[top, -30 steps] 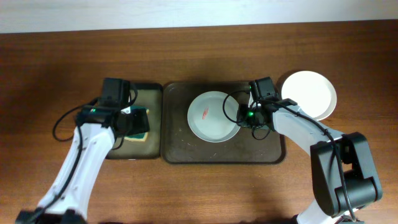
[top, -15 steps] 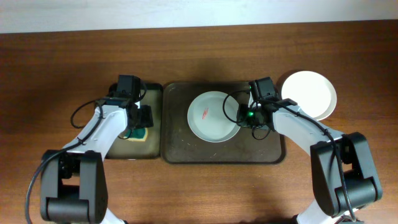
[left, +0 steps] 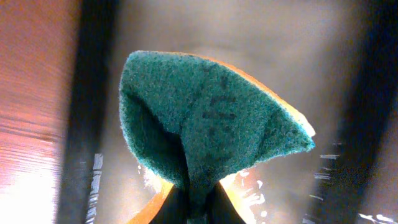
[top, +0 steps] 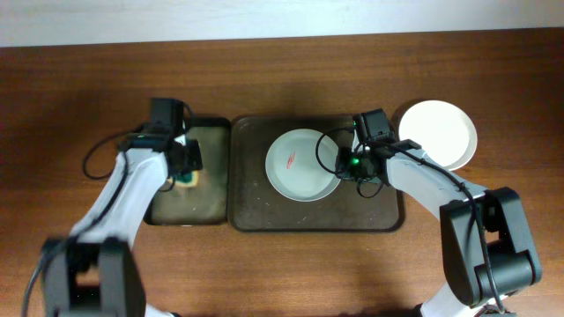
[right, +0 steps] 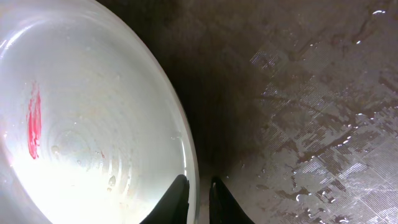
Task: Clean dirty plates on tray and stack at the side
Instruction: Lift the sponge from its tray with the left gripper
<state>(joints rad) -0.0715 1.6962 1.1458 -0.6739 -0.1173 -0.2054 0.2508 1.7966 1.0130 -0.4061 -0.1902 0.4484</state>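
A white dirty plate [top: 304, 176] with a red smear [top: 291, 159] lies on the large dark brown tray [top: 379, 210]. My right gripper [top: 342, 164] is slightly open around the plate's right rim, one finger inside the rim and one outside, as the right wrist view shows at the gripper [right: 198, 200] and plate [right: 93, 124]. My left gripper [top: 187, 165] is over the smaller tray, shut on the green-yellow sponge [top: 187, 180]. In the left wrist view the sponge [left: 205, 124] is pinched and folded between the gripper [left: 198, 208] fingers.
A clean white plate [top: 438, 132] sits on the wooden table right of the large tray. The narrow dark tray [top: 176, 210] lies left of it, its surface wet. The large tray's floor [right: 311, 124] is wet and textured.
My left gripper has shut on the sponge, pinching it into a fold, and the left arm has moved down. The right arm and plate have not moved.
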